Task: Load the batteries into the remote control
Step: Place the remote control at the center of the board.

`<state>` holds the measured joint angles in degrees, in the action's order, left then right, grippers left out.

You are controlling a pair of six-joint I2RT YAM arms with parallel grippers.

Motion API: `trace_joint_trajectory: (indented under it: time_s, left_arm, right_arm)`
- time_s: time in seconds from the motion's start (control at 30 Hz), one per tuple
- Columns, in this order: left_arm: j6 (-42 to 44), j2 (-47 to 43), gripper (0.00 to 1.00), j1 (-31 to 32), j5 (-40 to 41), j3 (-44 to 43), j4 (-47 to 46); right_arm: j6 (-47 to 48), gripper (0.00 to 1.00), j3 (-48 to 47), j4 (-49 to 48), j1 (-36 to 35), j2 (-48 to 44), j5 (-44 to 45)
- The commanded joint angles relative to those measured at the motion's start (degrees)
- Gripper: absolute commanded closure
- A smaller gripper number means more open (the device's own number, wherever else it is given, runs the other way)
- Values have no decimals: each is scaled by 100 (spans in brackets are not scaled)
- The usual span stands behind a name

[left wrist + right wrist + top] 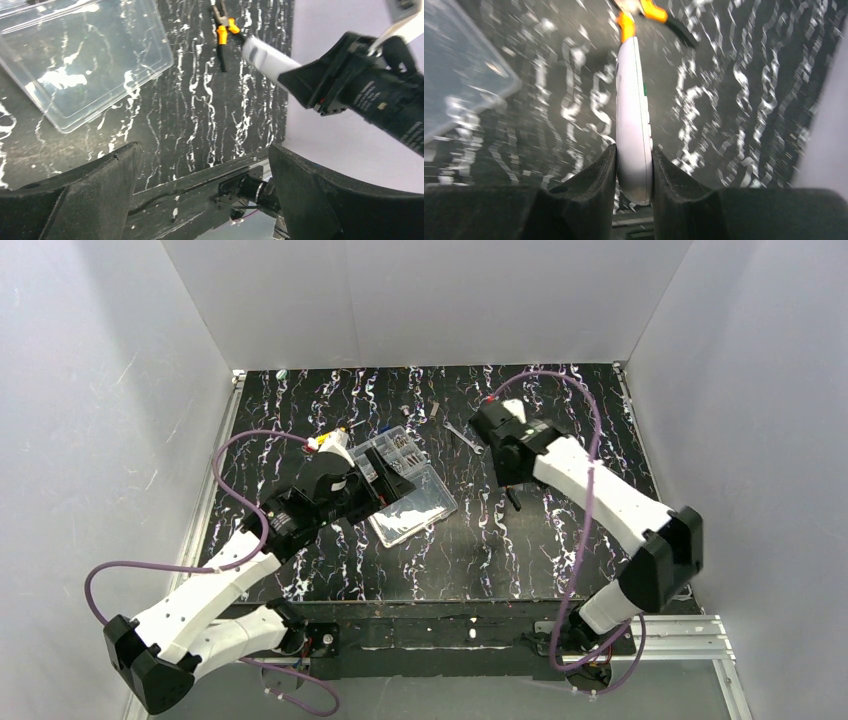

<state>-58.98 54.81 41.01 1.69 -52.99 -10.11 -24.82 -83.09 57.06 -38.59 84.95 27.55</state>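
Observation:
The remote control [634, 110] is a slim white bar held on edge above the table, pinched at one end. My right gripper [634, 161] is shut on it, both pads against its sides. The left wrist view shows the remote's free end [264, 56] sticking out of the right gripper's black fingers [325, 85]. From above, the right gripper [512, 472] hangs over the table's right centre. My left gripper [202, 150] is open and holds nothing; it sits by the clear lid [415, 505]. The batteries do not show in any view.
Orange-handled pliers [636, 15] lie on the black marbled table just beyond the remote's tip, also in the left wrist view [223, 34]. A clear compartment box [393, 450] and its flat lid [85, 55] lie left of centre. A small wrench [462, 437] lies farther back.

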Motion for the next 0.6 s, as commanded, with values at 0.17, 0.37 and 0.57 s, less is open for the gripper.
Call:
trace_joint_trajectory:
  time_s: [0.17, 0.37, 0.57]
  left_arm:
    - [367, -326, 2, 17, 348, -279, 817]
    - [539, -300, 2, 20, -2, -350, 788]
    - [574, -279, 2, 13, -477, -248, 412]
  right_arm:
    - [-500, 99, 28, 1926, -676, 558, 1051]
    - [-519, 99, 170, 2021, -1082, 907, 935]
    - [-523, 96, 505, 1425, -1436, 1063, 734]
